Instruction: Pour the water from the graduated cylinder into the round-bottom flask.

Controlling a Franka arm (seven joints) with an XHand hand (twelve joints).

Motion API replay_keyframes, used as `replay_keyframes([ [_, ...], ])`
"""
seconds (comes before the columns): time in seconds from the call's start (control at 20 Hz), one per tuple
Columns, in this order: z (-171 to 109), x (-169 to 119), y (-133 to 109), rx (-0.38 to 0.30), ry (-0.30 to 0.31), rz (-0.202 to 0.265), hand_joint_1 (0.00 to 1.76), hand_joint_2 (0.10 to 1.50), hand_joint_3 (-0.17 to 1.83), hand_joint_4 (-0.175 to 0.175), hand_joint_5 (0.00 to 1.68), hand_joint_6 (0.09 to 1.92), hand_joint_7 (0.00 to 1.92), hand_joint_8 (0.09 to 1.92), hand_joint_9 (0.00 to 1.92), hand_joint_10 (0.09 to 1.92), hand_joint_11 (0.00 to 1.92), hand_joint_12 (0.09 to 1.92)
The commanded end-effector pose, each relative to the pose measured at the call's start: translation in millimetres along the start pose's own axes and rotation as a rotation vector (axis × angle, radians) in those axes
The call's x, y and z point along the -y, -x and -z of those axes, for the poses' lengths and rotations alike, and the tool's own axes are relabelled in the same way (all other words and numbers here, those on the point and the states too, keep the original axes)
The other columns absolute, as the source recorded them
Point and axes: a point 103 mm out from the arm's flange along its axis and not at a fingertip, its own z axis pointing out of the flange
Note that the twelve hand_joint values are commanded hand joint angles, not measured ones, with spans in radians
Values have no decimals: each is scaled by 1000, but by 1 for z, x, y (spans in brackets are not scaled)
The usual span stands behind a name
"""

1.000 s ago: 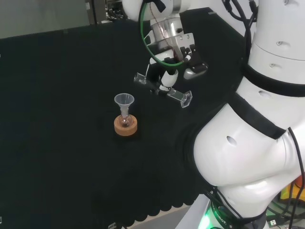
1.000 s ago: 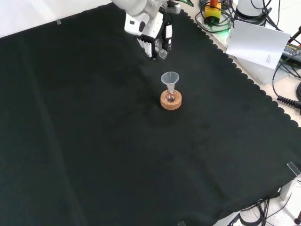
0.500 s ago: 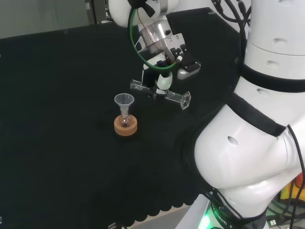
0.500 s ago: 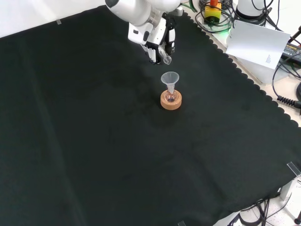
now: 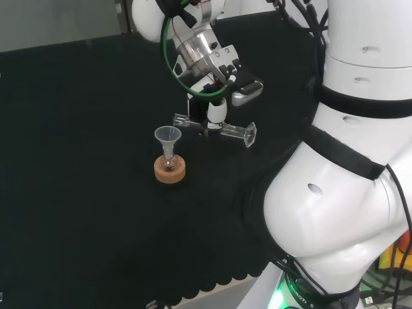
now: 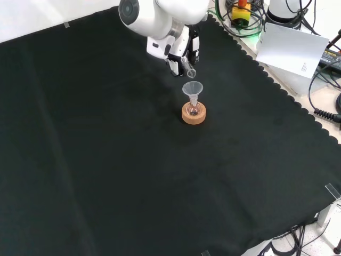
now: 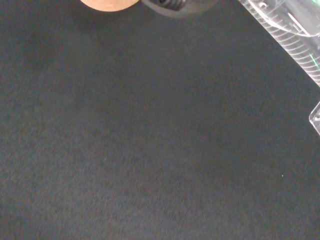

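My hand [image 5: 214, 114] is curled round a clear graduated cylinder [image 5: 232, 130], which lies almost level in the head view, its open mouth at the left and its foot at the right. The mouth hangs just right of and slightly above a clear funnel [image 5: 167, 136]. That funnel stands in a small round-bottom flask [image 5: 168, 163] on a cork ring [image 5: 170, 171]. In the front view the hand [image 6: 178, 50] holds the cylinder [image 6: 190, 71] just above the funnel [image 6: 192, 88], flask and cork ring [image 6: 193, 115]. The wrist view has the cylinder's marked wall [image 7: 292, 35] close up.
Black cloth [image 6: 106, 160] covers the bench, its scalloped edge at the right in the front view. Cables and a white sheet [image 6: 293, 48] lie beyond that edge. The arm's white links [image 5: 347, 167] rise at the right of the head view.
The hand has carried the cylinder leftward in the head view, toward the funnel, and tipped it closer to level. Its mouth now hangs by the funnel's rim. Flask and ring have not moved.
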Motion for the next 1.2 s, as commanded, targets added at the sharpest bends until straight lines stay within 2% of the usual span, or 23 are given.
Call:
replay_keyframes([
  [0.05,2,-4,-6,23,-64,-23,1273,1083,-1,-175,1032,911,1071,894,1452,87,1211,807],
  [0.35,7,-3,-7,36,-112,-45,1273,1082,-1,-175,1033,911,1072,892,1456,87,1215,803],
  [0.75,17,-9,-24,76,-202,-99,1273,1082,-1,-175,1033,911,1072,892,1460,87,1219,800],
  [0.95,20,-11,-28,79,-219,-106,1273,1082,-1,-175,1033,911,1072,892,1463,87,1220,797],
  [1.0,15,-4,-13,70,-211,-94,1273,1082,-1,-175,1033,911,1072,892,1463,87,1220,797],
  [1.05,13,-1,-8,68,-208,-90,1273,1082,-1,-175,1033,911,1072,892,1464,87,1221,796],
  [1.2,14,-1,-7,76,-218,-104,1273,1082,-1,-175,1033,911,1072,892,1465,87,1221,795],
])
